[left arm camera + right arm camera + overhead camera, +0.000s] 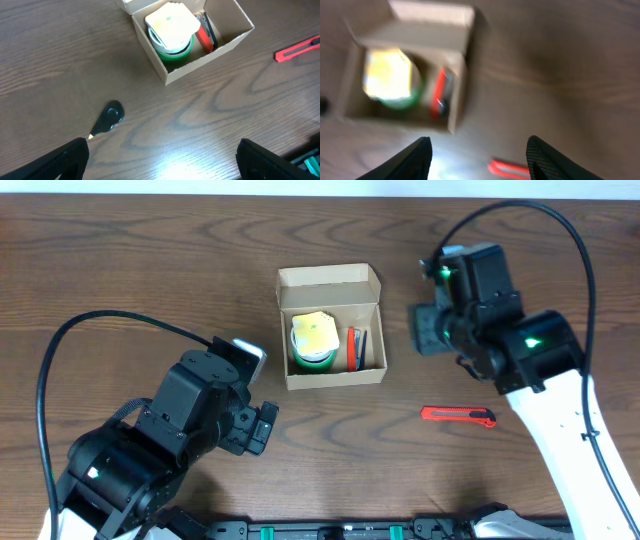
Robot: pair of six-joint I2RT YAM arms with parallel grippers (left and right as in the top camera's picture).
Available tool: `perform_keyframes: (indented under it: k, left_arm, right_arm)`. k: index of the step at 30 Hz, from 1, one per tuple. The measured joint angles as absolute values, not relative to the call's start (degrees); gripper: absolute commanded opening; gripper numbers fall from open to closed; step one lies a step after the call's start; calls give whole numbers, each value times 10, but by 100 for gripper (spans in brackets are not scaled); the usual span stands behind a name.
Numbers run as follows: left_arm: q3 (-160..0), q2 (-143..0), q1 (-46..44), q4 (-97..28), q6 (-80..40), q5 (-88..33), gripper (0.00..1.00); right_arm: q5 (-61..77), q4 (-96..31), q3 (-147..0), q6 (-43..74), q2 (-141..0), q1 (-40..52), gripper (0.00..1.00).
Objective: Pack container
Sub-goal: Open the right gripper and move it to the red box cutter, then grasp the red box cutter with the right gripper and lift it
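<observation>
Cardboard container open: green roll, yellow pad, red tool inside.

You are working on a dark brown wood-grain table. Three items rest directly on it:

- The open cardboard container, near the centre.
- A red utility knife, lying flat and well apart from the container on the right.
- A small black object of unidentifiable type, on the container's opposite side.

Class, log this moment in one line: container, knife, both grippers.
container: lid open, tape roll and red item inside | red knife: on table, outside | left gripper: open, empty | right gripper: open, empty
</observation>
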State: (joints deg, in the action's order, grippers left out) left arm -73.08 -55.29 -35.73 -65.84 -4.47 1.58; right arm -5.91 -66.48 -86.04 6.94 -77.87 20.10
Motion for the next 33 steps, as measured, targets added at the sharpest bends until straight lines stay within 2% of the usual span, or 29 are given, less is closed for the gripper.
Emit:
perform_keyframes:
  k: [6,13,22,28,33]
  left_arm:
    - [-731,-553,-357,-658,-45,16,95]
    - [-731,-553,-357,-659,-45,16,95]
    - [-731,-553,-357,-658,-45,16,95]
    - [-731,-553,-357,-658,-45,16,95]
    - [-731,-553,-357,-658,-45,16,95]
  right_arm:
    - [-58,-752,-850,-22,-778,182,70]
    - [-23,-761,-769,-133,-778,182,79]
    - [3,-714,-582,-298,-778,182,78]
    - [-57,-635,-526,-351,-778,174,84]
    - [-83,-585,-495,-395,-778,136,84]
